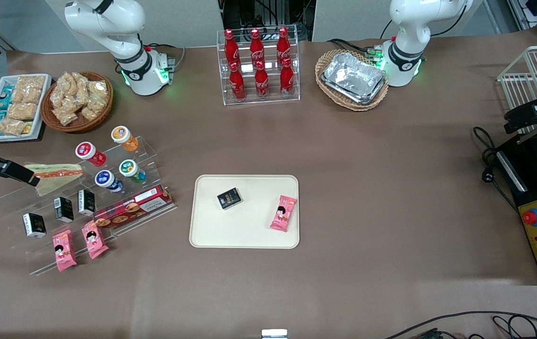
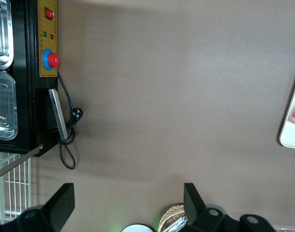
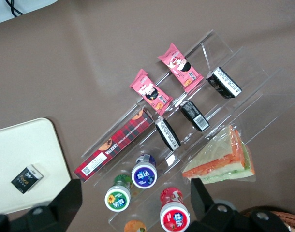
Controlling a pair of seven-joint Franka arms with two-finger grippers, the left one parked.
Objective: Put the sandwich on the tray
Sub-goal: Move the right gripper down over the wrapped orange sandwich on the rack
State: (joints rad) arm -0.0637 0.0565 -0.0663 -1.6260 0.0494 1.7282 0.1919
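Observation:
The sandwich [image 1: 59,175] is a wrapped triangular wedge with an orange and green stripe. It lies on the upper step of a clear acrylic display stand [image 1: 85,207] toward the working arm's end of the table. In the right wrist view the sandwich [image 3: 222,159] lies just outside one of the black fingers [image 3: 201,195]. My right gripper [image 1: 26,176] hovers above the stand, touching nothing. It is open [image 3: 136,195] with only small bottles showing below the gap. The cream tray [image 1: 249,235] lies at mid-table and also shows as the tray [image 3: 26,145] in that wrist view.
On the tray lie a small black box [image 1: 229,198] and a pink snack packet [image 1: 283,213]. The stand also holds capped bottles [image 1: 108,181], black boxes [image 1: 63,209], a red plaid biscuit box [image 1: 132,207] and pink packets [image 1: 77,245]. A snack basket [image 1: 77,101] and cola rack [image 1: 259,66] stand farther from the camera.

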